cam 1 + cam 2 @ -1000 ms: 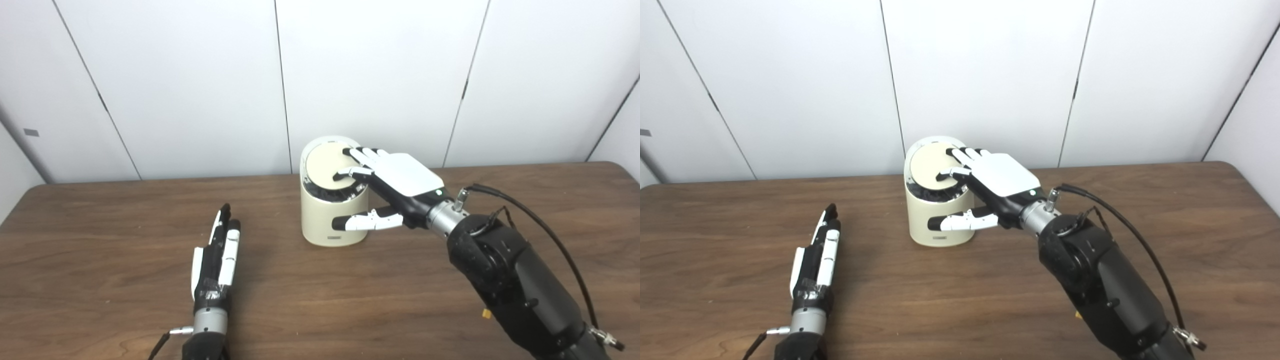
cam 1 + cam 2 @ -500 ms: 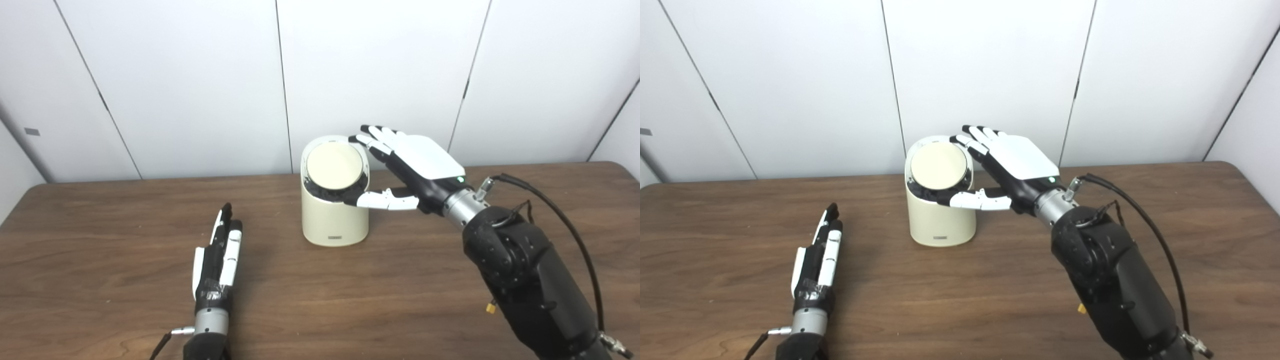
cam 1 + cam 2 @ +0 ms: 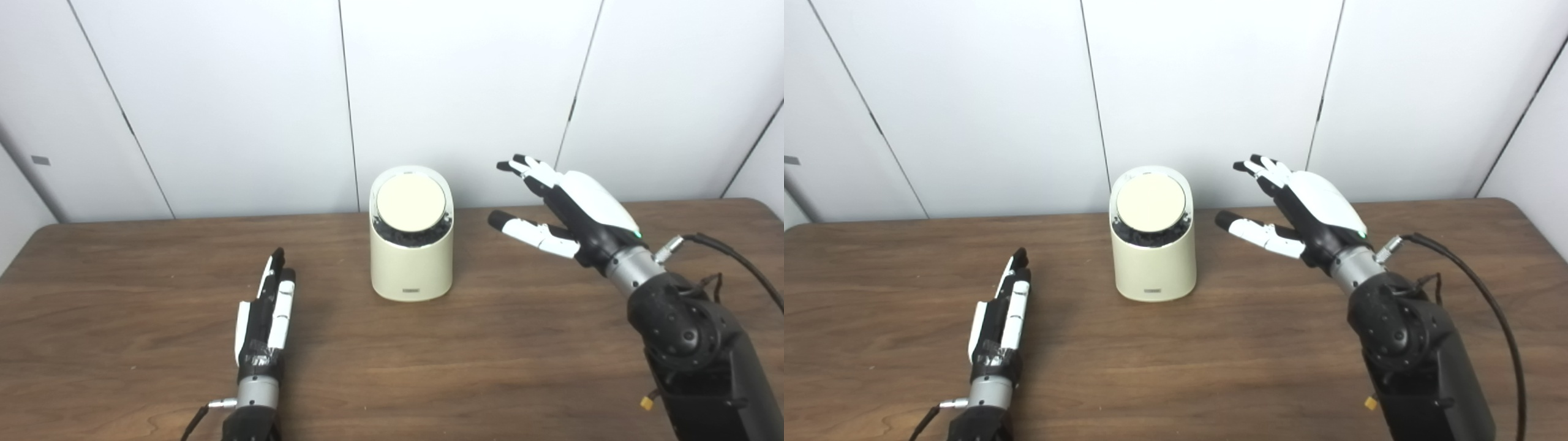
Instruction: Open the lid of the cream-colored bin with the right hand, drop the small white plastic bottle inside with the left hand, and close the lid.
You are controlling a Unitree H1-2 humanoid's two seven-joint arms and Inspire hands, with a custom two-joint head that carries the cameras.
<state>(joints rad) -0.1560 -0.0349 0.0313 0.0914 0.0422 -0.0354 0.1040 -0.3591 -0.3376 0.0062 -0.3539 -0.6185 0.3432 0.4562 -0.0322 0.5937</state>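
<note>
My left hand (image 3: 264, 312) is held on its side above the dark wooden table (image 3: 490, 355), fingers straight, together, holding nothing. The cream-colored cylindrical bin (image 3: 411, 236) stands mid-table, round lid (image 3: 410, 204) down. My right hand (image 3: 566, 208) hovers beside it, fingers spread, empty.

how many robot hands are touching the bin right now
0. The right hand hangs open in the air to the right of the bin, clear of it. The left hand is held on its side above the table, to the bin's left.

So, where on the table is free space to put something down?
Bare wood lies in front of the cream-colored cylindrical bin, between the left hand and the right hand. The strip behind the bin, against the white wall, is tight.
</note>
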